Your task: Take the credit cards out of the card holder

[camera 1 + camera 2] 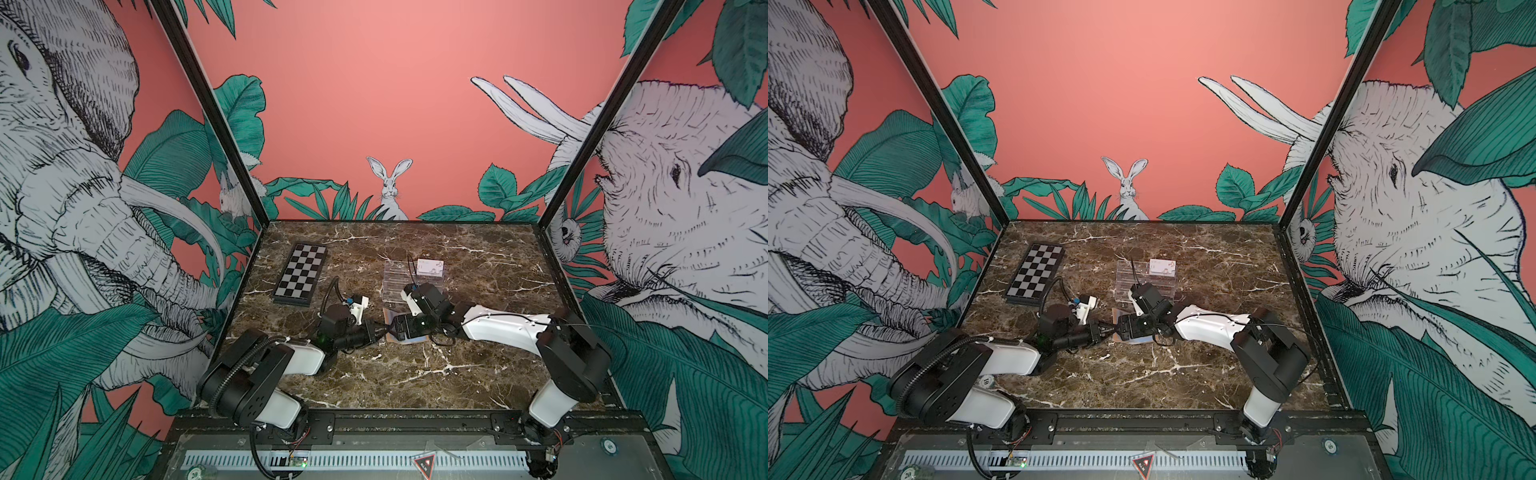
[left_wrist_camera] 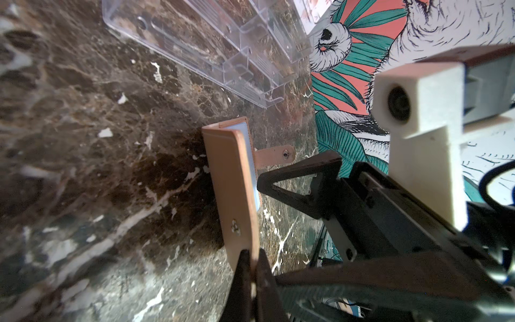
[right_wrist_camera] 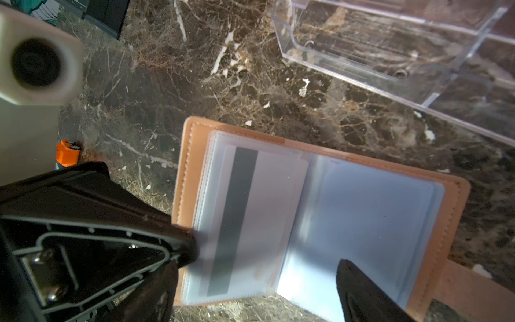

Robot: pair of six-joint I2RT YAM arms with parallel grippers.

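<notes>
The tan card holder [image 3: 451, 212] lies open on the marble, near the middle in both top views [image 1: 390, 320]. My left gripper [image 2: 252, 267] is shut on the edge of its cover flap [image 2: 237, 195], holding that flap up. One clear sleeve shows a credit card with a dark stripe [image 3: 250, 217], and a pale blue card [image 3: 362, 217] sits in the facing sleeve. My right gripper [image 3: 259, 295] hangs open just over these sleeves, and one of its fingers [image 2: 301, 181] touches the sleeve edge. A whitish credit card [image 1: 431, 267] stands in the clear rack.
A clear acrylic tiered rack [image 1: 409, 282] stands just behind the card holder. A black-and-white chequered board [image 1: 300, 274] lies at the back left. The two arms meet over the middle of the table, and the enclosure walls close in the sides and back.
</notes>
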